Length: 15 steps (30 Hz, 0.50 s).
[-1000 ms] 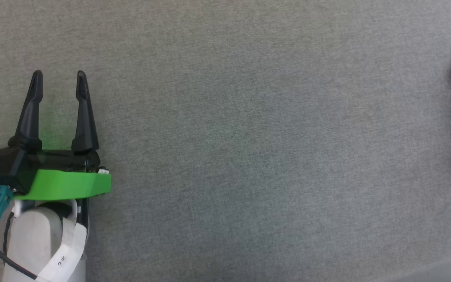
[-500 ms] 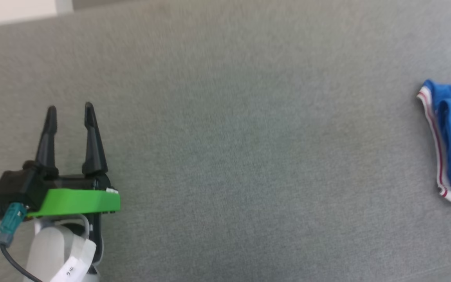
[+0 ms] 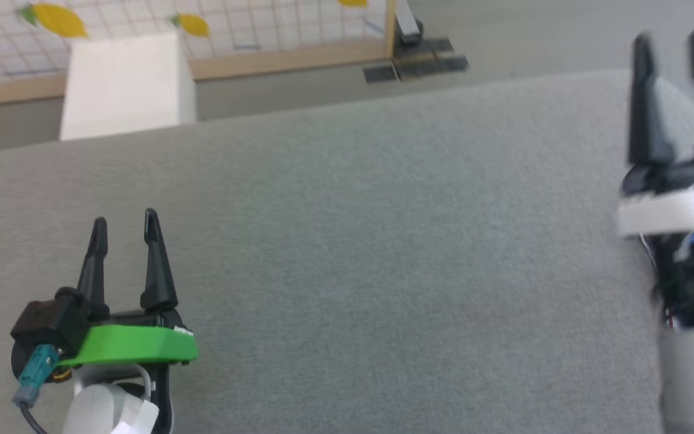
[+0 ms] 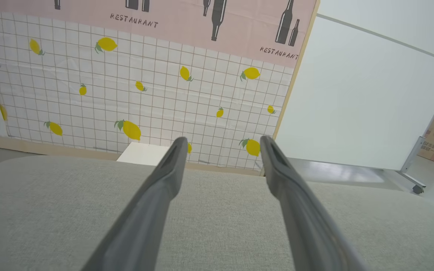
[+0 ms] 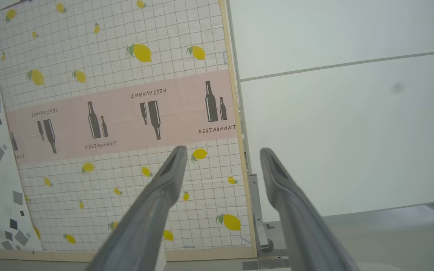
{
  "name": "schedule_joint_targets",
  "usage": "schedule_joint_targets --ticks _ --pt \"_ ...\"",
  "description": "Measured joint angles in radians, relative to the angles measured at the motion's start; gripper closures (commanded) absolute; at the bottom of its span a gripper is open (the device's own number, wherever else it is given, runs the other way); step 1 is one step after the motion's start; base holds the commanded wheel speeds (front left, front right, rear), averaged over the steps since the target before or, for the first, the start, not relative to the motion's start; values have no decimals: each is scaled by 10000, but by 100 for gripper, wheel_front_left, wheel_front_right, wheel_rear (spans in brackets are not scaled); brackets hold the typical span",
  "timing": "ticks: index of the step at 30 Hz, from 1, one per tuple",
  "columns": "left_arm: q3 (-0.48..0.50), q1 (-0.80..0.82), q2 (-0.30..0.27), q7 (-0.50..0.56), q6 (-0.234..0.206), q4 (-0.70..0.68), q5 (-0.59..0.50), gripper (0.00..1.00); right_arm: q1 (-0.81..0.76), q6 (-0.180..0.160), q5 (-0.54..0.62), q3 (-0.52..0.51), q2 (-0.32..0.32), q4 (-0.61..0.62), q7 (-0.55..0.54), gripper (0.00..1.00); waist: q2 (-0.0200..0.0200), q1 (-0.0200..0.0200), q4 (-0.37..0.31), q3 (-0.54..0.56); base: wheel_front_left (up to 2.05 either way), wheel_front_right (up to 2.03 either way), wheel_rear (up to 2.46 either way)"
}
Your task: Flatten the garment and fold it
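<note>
The left gripper (image 3: 125,217) is hovering over the grey fabric surface (image 3: 383,241), its fingers standing apart with nothing between them. A white box (image 3: 127,84) is sitting beyond its tips. The right gripper (image 3: 670,37), blurred, is likewise gaping empty. Where the garment is lying relative to either gripper cannot be told.

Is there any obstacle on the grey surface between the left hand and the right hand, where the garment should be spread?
Nothing visible does. No object lies on the grey surface between the open left hand and the open right hand. Where the garment itself is, I cannot tell from these pictures.
</note>
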<state>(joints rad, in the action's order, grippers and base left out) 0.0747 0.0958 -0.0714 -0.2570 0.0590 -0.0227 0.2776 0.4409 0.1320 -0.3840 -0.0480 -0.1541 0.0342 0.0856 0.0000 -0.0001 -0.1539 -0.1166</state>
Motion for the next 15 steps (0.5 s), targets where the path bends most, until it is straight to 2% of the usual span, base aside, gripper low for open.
schedule_joint_targets --ticks 5,15 --pt "-111 -212 50 0 -117 182 -2 0 -1662 0 370 109 794 -96 673 0 0 0 597 566 0 0 0" --pt "-431 -583 94 0 -222 780 -50 0 -3624 0 1139 115 1018 -968 1348 0 0 0 1526 1420 0 0 0"
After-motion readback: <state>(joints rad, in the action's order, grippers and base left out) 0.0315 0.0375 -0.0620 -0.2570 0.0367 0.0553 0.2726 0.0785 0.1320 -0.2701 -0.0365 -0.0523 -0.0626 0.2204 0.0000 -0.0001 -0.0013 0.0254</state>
